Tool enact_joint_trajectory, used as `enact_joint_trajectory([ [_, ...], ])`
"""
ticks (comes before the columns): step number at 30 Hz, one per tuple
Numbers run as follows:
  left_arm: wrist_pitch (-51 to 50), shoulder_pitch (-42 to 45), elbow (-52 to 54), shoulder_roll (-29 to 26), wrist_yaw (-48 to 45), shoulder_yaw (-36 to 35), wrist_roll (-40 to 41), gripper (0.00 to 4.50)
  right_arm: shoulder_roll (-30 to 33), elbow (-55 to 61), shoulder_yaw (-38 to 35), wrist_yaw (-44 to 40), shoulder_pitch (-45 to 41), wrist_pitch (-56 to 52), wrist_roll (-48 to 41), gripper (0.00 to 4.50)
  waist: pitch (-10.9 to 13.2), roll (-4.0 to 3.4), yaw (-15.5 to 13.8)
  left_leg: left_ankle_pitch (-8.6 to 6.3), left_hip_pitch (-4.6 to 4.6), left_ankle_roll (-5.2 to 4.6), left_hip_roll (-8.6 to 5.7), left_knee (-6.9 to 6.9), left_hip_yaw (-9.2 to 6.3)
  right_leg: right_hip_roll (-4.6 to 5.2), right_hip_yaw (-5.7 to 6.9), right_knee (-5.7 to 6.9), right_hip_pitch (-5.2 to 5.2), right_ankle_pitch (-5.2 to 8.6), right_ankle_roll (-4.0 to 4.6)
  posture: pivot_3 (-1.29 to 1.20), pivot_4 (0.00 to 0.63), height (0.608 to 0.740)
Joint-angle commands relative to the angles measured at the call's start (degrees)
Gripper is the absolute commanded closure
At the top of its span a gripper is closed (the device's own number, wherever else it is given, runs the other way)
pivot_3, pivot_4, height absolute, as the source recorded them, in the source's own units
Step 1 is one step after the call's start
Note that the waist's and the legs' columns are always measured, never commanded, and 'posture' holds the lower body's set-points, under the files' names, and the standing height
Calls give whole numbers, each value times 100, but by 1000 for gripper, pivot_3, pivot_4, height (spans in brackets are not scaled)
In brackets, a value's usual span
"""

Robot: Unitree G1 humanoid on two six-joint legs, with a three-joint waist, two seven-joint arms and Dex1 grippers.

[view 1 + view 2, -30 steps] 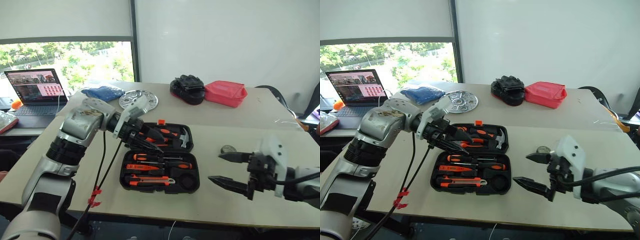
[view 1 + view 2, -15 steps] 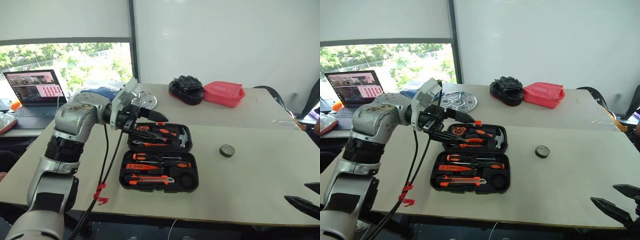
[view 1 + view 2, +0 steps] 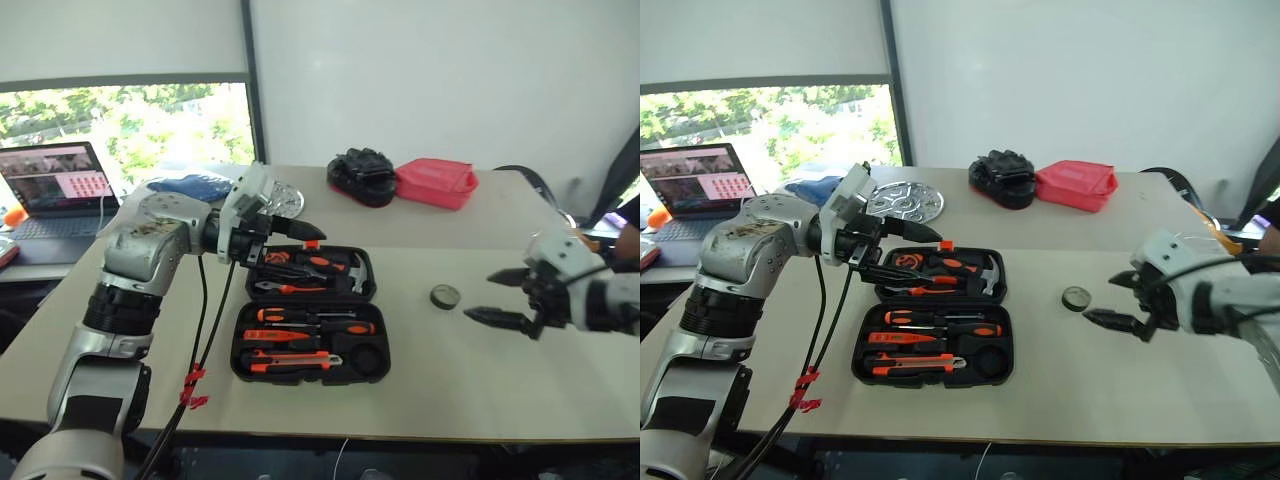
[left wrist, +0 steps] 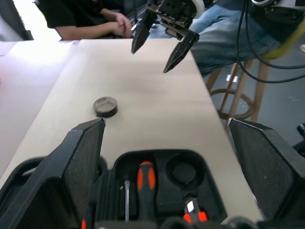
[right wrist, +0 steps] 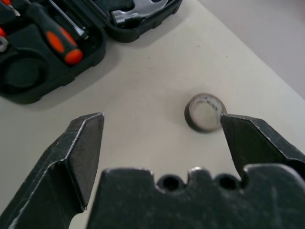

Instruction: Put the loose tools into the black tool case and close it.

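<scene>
We hold the right gripper (image 3: 1118,300) wide, empty, near the tape roll (image 3: 1075,298); the left gripper (image 3: 288,250) is spread above the open tool case (image 3: 305,345).

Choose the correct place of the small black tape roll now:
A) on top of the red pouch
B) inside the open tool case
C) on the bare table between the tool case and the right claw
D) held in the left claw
C: the tape roll lies alone on the table, between the open tool case and the open right claw.
</scene>
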State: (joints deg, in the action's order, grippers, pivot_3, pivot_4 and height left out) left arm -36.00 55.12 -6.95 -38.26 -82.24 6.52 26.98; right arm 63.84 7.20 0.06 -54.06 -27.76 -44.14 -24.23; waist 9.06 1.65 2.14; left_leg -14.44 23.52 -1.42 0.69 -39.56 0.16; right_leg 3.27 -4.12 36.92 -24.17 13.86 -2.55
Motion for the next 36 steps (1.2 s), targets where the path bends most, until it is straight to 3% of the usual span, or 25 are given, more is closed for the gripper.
enact_joint_trajectory([
  [1, 164, 8, -12, -144, 100, -152, -81, 16, -355, -1134, 960, -227, -902, 346, 885, 257, 5, -5, -31, 0, 15, 0, -6, -8, 2, 4, 6, 11, -15, -1, 0, 0, 150, 740],
  [4, 123, -52, 67, -214, 194, -192, -47, 0, -756, -2153, 1583, -436, -1526, 697, 1478, 1049, 16, -19, -96, 0, 34, 0, -7, -15, 4, 10, 13, 11, -29, -1, 0, 0, 150, 740],
  [12, -60, -189, 430, -313, 382, -265, 122, 0, -1567, -4572, 2094, -539, -2554, 1719, 2509, 1049, 30, -31, -129, 4, 37, 6, -19, -20, 5, 19, 12, 12, -30, -5, -8, 0, 150, 740],
  [18, -98, -257, 551, -395, 464, -309, 133, 0, -1683, -5126, 2016, -699, -2728, 2014, 2798, 1049, 30, -31, -103, 10, 31, 17, -18, -18, 1, 16, 13, 21, -28, -6, -6, 0, 150, 740],
  [22, -32, -314, 581, -427, 464, -283, 94, 0, -1670, -4916, 1933, -962, -2583, 1981, 2744, 2071, 30, -31, -101, 10, 28, 17, -18, -19, -1, 16, 13, 22, -26, -6, -6, 0, 150, 740],
  [29, 55, -152, 464, -339, 420, -182, 50, 0, -1801, -4908, 1834, -859, -2516, 2031, 2900, 4469, 30, -31, -92, 12, 25, 21, -18, -20, -1, 17, 13, 24, -22, -8, -5, 0, 150, 740],
  [34, 55, -152, 464, -338, 348, -131, 53, 0, -1593, -4371, 1649, -1224, -2401, 2100, 2771, 4469, 31, -32, -91, 13, 25, 23, -19, -20, 0, 16, 13, 25, -22, -10, -6, 0, 150, 740],
  [36, 44, -202, 511, -365, 277, -102, 64, 0, -1394, -3513, 1453, -1701, -2222, 1935, 2419, 4469, 33, -35, -94, 13, 26, 22, -19, -19, -1, 16, 13, 25, -23, -10, -6, 0, 150, 740],
])
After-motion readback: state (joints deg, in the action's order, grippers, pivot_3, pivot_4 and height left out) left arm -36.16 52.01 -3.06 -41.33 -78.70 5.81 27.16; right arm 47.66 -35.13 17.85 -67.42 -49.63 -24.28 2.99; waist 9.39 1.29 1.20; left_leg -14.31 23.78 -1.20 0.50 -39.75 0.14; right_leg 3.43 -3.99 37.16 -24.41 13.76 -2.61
